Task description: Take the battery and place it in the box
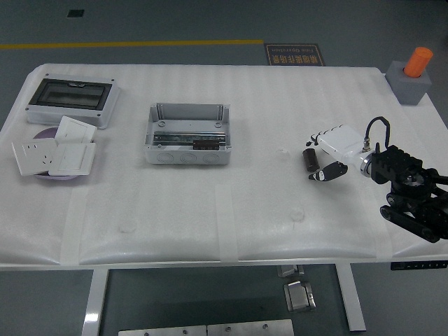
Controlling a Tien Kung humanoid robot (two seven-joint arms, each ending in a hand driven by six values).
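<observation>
Reaching: right hand [323, 154] open around battery [309, 159] on tabletop [245, 203]; risk, thumb nudges it rolling before closing.

The battery [309, 159] was a small dark cylinder that lay on its side on the white table [231, 210], in the right half. The box [187, 134] was a grey rectangular housing, open at the top, with a metal rail and a dark part inside. It sat near the table's middle, well apart from the battery.
</observation>
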